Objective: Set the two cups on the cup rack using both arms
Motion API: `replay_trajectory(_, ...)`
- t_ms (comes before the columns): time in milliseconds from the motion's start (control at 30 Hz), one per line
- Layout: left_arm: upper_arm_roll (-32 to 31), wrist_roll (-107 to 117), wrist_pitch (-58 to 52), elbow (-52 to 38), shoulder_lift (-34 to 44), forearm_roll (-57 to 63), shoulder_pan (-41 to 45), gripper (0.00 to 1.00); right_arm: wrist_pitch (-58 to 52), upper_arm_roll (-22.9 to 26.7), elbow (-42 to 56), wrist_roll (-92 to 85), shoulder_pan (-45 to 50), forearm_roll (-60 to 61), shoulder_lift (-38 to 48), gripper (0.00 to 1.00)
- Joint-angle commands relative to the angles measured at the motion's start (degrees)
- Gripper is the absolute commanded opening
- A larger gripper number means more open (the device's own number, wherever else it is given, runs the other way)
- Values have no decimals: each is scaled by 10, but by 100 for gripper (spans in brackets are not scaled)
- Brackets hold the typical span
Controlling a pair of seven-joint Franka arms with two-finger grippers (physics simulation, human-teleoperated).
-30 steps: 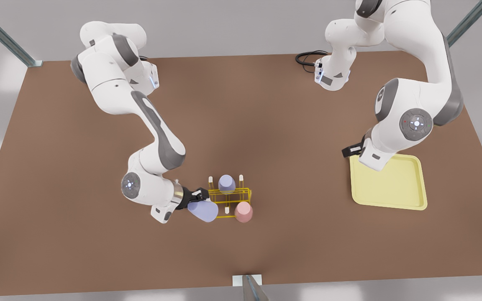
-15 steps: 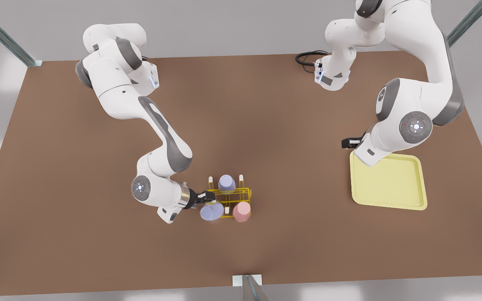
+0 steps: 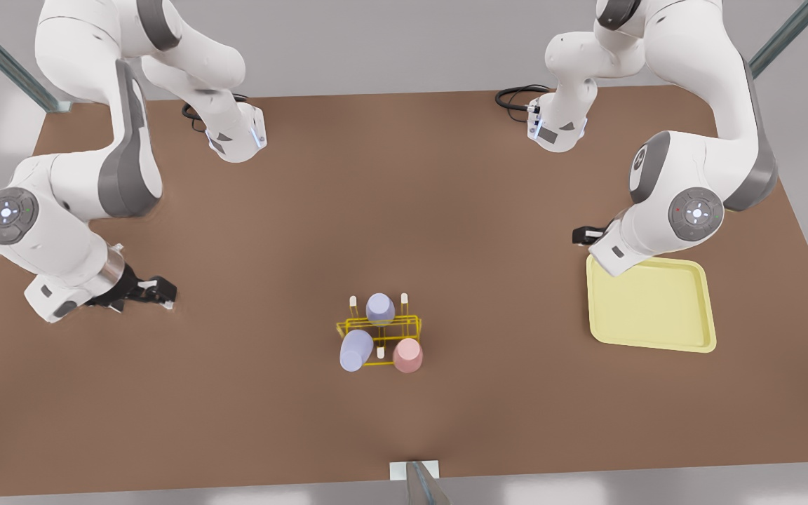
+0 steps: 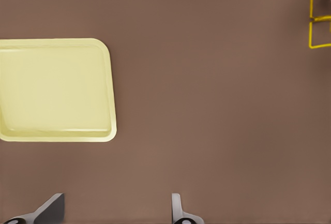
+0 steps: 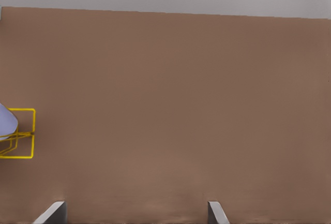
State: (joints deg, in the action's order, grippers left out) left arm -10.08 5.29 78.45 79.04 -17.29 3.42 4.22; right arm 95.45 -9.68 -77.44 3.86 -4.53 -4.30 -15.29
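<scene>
Brown table (image 3: 446,210): cup rack (image 3: 379,330) well apart from both spread tools, left (image 4: 116,211), right (image 5: 135,213).

the front view is looking steeply down from high above the tabletop (image 3: 446,210), taking in all four edges and both arm bases along the far edge. the left wrist view is facing down from near the tray (image 4: 54,89), catching the cup rack (image 4: 320,19) at its frame's edge. the right wrist view is looking down at bare tabletop with a table edge at the top, sharing the same rack (image 5: 20,136) with the other two views.
</scene>
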Motion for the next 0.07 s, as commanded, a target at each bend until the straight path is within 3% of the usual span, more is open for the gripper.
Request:
replay_trajectory(0, 0, -48, -5, 0, 1, 0, 0, 100, -84, 0, -20, -73, -6, 9, 41, 100)
replay_trajectory(33, 0, -47, -5, 0, 1, 0, 0, 100, -87, 0, -20, -73, -6, 12, 51, 100)
